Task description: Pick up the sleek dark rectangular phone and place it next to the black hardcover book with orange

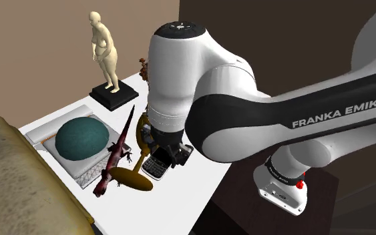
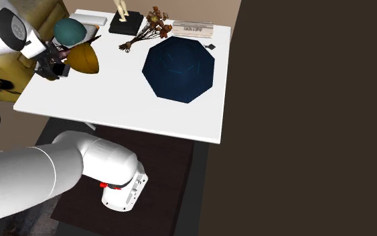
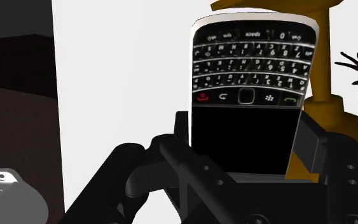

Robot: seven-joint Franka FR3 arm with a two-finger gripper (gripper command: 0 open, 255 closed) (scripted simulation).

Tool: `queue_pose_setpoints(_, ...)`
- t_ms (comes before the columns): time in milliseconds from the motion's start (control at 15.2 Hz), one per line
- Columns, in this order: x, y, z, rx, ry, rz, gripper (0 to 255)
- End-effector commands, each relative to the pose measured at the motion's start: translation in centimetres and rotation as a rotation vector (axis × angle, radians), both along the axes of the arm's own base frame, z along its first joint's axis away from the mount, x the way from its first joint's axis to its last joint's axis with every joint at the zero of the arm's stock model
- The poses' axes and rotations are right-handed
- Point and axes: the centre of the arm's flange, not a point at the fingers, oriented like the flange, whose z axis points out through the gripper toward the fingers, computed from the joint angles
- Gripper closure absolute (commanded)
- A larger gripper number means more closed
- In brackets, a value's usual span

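The black tool (image 1: pixel 163 152) is closed on the phone (image 3: pixel 247 95). In the wrist view its matte, angular fingers (image 3: pixel 182 130) press the two long edges of the handset's screen half. The phone is a slim dark rectangle with rounded corners and a pale rim. It has a glossy black screen, a row of call keys, and a full bank of small ridged letter keys at the end away from the tool. In the shoulder view it hangs just under the tool, low over the smooth white counter (image 1: pixel 186 193). Whether it is clear of that surface I cannot tell.

Just left of the phone stands a mustard-brown ornament (image 1: pixel 131 178) with a thin stem and a rounded disc foot, at the tool's 7 o'clock in the shoulder view. A dark red lizard figure (image 1: pixel 116 157), long-tailed and with splayed claws, lies at 9 o'clock, right beside the ornament. Further along 9 o'clock a smooth teal dome (image 1: pixel 81 138) sits on a pale ridged slab (image 1: pixel 46 130). At 11 o'clock a cream human statuette (image 1: pixel 105 53) stands upright on a flat black square plinth (image 1: pixel 113 97).
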Motion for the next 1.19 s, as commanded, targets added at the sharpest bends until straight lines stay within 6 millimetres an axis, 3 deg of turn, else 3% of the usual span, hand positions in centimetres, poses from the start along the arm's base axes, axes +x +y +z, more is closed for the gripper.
queue_pose_setpoints(0,0.1,2.8,0.0,0.003,0.001,0.000,255)
queue_pose_setpoints(660,0.4,16.1,0.0,0.003,0.001,0.000,255)
queue_pose_setpoints(1122,0.4,16.1,-3.7,0.003,0.001,0.000,255)
